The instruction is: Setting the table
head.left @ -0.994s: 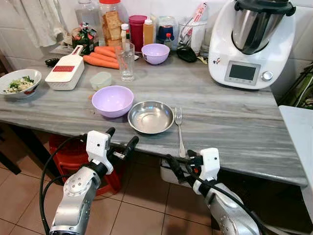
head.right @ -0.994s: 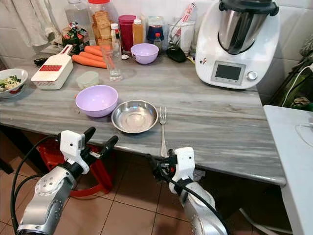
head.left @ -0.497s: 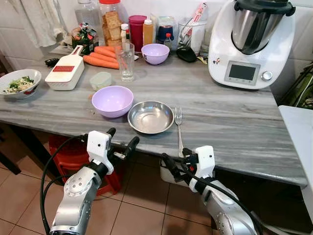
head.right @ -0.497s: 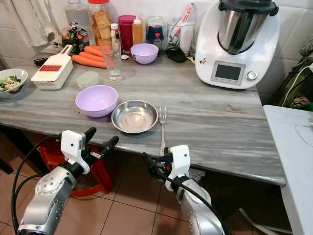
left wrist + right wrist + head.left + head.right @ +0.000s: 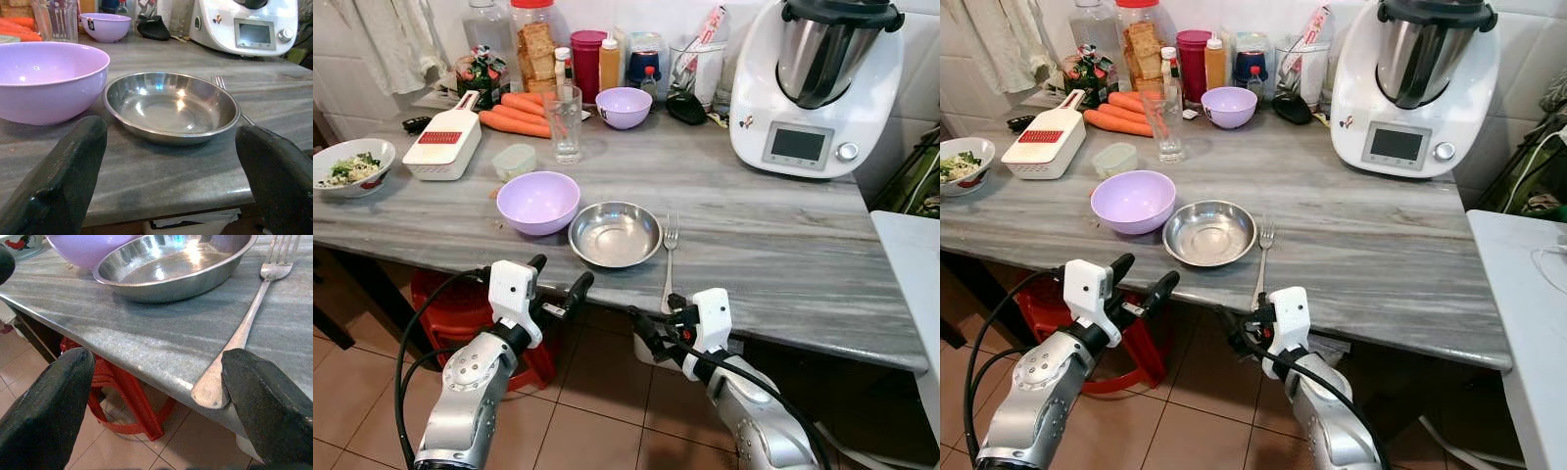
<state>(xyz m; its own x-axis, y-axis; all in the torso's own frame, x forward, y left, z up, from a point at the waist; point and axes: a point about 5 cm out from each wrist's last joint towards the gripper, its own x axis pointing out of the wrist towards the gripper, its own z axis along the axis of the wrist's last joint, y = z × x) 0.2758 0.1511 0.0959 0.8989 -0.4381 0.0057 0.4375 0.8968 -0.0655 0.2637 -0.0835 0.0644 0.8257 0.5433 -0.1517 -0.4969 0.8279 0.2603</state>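
Note:
A steel fork (image 5: 668, 264) lies on the grey table (image 5: 783, 255) just right of a shallow steel bowl (image 5: 615, 233). Its handle end sticks out over the front edge. My right gripper (image 5: 656, 318) is open at that edge, and one of its fingers (image 5: 266, 401) touches the handle tip of the fork (image 5: 242, 333). A large lilac bowl (image 5: 538, 202) stands left of the steel bowl. My left gripper (image 5: 558, 275) hangs open in front of the table edge, facing the steel bowl (image 5: 171, 105) with nothing between its fingers.
Farther back are a glass (image 5: 565, 122), a small lilac bowl (image 5: 625, 107), carrots (image 5: 517, 113), a white grater (image 5: 444, 142) and a kitchen machine (image 5: 818, 88). A salad bowl (image 5: 352, 166) sits far left. A red stool (image 5: 445, 304) stands under the table.
My right gripper has moved left along the table edge. The fork's handle end has swung slightly left, so the fork now lies tilted. The left arm has hardly moved.

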